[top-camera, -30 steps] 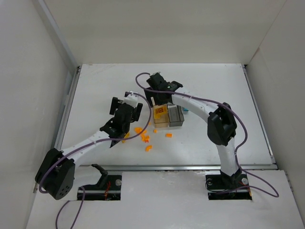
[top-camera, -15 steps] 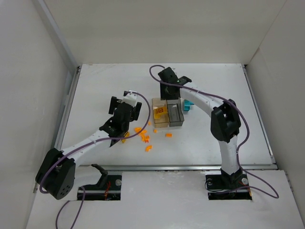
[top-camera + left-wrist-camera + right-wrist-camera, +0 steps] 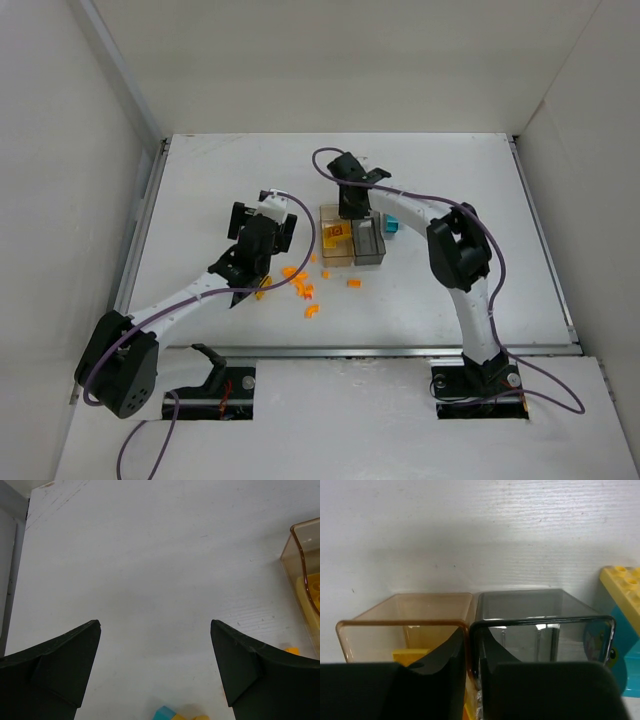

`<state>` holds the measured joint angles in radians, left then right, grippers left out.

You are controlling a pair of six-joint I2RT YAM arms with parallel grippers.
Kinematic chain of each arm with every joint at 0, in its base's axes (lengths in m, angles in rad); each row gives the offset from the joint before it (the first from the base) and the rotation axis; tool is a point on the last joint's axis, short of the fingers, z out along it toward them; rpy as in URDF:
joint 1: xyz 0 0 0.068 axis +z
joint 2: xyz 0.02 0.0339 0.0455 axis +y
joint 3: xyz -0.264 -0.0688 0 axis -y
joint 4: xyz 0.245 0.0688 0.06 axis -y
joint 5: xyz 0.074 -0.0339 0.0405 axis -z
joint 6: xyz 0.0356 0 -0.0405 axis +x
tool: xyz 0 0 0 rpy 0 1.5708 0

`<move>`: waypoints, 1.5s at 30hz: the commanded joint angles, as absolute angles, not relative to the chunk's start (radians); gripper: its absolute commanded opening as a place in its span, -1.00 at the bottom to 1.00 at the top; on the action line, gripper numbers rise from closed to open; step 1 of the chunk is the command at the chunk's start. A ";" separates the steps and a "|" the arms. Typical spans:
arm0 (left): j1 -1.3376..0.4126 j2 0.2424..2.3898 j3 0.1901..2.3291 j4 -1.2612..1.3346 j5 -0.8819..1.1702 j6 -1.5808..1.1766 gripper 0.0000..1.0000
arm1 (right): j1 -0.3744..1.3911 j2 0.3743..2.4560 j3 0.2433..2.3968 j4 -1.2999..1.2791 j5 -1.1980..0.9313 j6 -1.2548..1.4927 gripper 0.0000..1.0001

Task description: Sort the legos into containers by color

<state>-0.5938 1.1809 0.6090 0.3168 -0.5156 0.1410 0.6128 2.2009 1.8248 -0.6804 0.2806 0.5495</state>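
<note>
The amber container (image 3: pixel 337 243) and the grey container (image 3: pixel 370 243) stand side by side mid-table. My right gripper (image 3: pixel 352 208) is at their far edge. In the right wrist view one finger is inside the amber container (image 3: pixel 405 611) and the other inside the grey container (image 3: pixel 540 607), so the gripper (image 3: pixel 471 636) is shut on their touching walls. A yellow lego (image 3: pixel 410 655) lies in the amber container. Orange legos (image 3: pixel 300 285) are scattered in front. My left gripper (image 3: pixel 266 222) (image 3: pixel 155 625) hangs open over bare table, with a teal lego (image 3: pixel 165 713) at the bottom edge of its wrist view.
A teal and yellow brick (image 3: pixel 392 225) (image 3: pixel 625 630) sits right of the grey container. White walls enclose the table on the left, back and right. An orange brick (image 3: pixel 292 650) lies by the amber container (image 3: pixel 302 545).
My right gripper has closed from wide open and settled over the line between the two containers. The left arm has stayed where it was.
</note>
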 commanded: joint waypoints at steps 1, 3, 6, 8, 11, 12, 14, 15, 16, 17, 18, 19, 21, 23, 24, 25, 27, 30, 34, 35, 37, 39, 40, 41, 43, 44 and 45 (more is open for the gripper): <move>-0.588 1.154 0.646 0.336 -0.511 0.147 0.80 | 0.606 2.187 1.865 -0.646 0.319 0.600 -0.65; -0.588 1.154 0.646 0.336 -0.511 0.147 0.80 | 0.606 2.187 1.865 -0.646 0.340 0.621 -0.78; -0.578 1.154 0.646 0.336 -0.511 0.147 0.80 | 0.606 2.187 1.875 -0.634 0.351 0.621 -0.84; -0.578 1.154 0.646 0.336 -0.511 0.147 0.80 | 0.606 2.206 1.899 -0.634 0.360 0.621 -0.84; -0.578 1.154 0.646 0.336 -0.502 0.147 0.80 | 0.606 2.217 1.911 -0.634 0.330 0.571 -0.74; -0.578 1.154 0.646 0.336 -0.502 0.147 0.80 | 0.606 2.226 1.920 -0.634 0.330 0.558 -0.66; -0.578 1.154 0.646 0.336 -0.502 0.147 0.80 | 0.606 2.226 1.921 -0.646 0.330 0.558 -0.39; -0.578 1.163 0.646 0.336 -0.502 0.147 0.80 | 0.606 2.217 1.921 -0.655 0.330 0.558 -0.31; -0.578 1.163 0.646 0.336 -0.502 0.147 0.80 | 0.606 2.198 1.911 -0.655 0.330 0.558 -0.13; -0.578 1.163 0.646 0.336 -0.492 0.147 0.80 | 0.606 2.185 1.911 -0.655 0.330 0.558 -0.04; -0.578 1.163 0.646 0.336 -0.492 0.147 0.80 | 0.606 2.166 1.902 -0.646 0.330 0.548 0.04; -0.578 1.163 0.646 0.336 -0.492 0.147 0.80 | 0.606 2.130 1.893 -0.646 0.321 0.548 0.09; -0.578 1.172 0.655 0.345 -0.482 0.147 0.80 | 0.606 2.093 1.893 -0.646 0.321 0.537 0.30; -0.578 1.181 0.655 0.354 -0.473 0.147 0.80 | 0.606 2.033 1.893 -0.646 0.321 0.528 0.32; -0.578 1.181 0.655 0.354 -0.472 0.147 0.80 | 0.597 2.011 1.884 -0.656 0.321 0.528 0.32; -0.578 1.181 0.655 0.366 -0.463 0.147 0.80 | 0.597 1.962 1.870 -0.657 0.321 0.528 0.32; -0.578 1.190 0.655 0.367 -0.463 0.147 0.80 | 0.588 1.909 1.836 -0.657 0.333 0.518 0.46; -0.578 1.201 0.664 0.367 -0.454 0.147 0.80 | 0.537 1.807 1.723 -0.637 0.296 0.529 0.60; -0.578 1.210 0.673 0.385 -0.443 0.147 0.80 | 0.470 1.772 1.619 -0.695 0.298 0.554 0.69; -0.578 1.210 0.673 0.385 -0.434 0.147 0.80 | 0.445 1.772 1.588 -0.715 0.298 0.563 0.72; -0.578 1.210 0.673 0.385 -0.434 0.147 0.80 | 0.436 1.772 1.565 -0.725 0.288 0.563 0.77; -0.578 1.210 0.673 0.385 -0.434 0.156 0.80 | 0.427 1.772 1.537 -0.735 0.288 0.554 0.80; -0.578 1.210 0.673 0.385 -0.434 0.156 0.80 | 0.426 1.772 1.537 -0.735 0.288 0.554 0.80; -0.578 1.219 0.673 0.385 -0.434 0.156 0.80 | 0.426 1.772 1.520 -0.735 0.279 0.554 0.80; -0.578 1.220 0.673 0.385 -0.434 0.156 0.80 | 0.417 1.784 1.497 -0.704 0.259 0.543 0.75; -0.578 1.220 0.673 0.385 -0.434 0.156 0.80 | 0.417 1.796 1.497 -0.704 0.259 0.543 0.65; -0.578 1.220 0.673 0.385 -0.425 0.156 0.80 | 0.417 1.805 1.497 -0.695 0.259 0.543 0.60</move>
<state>-0.5808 1.2205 0.6296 0.3412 -0.4400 0.1493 0.4133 1.8061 1.4872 -0.7277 0.2718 0.5442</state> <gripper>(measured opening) 0.895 0.817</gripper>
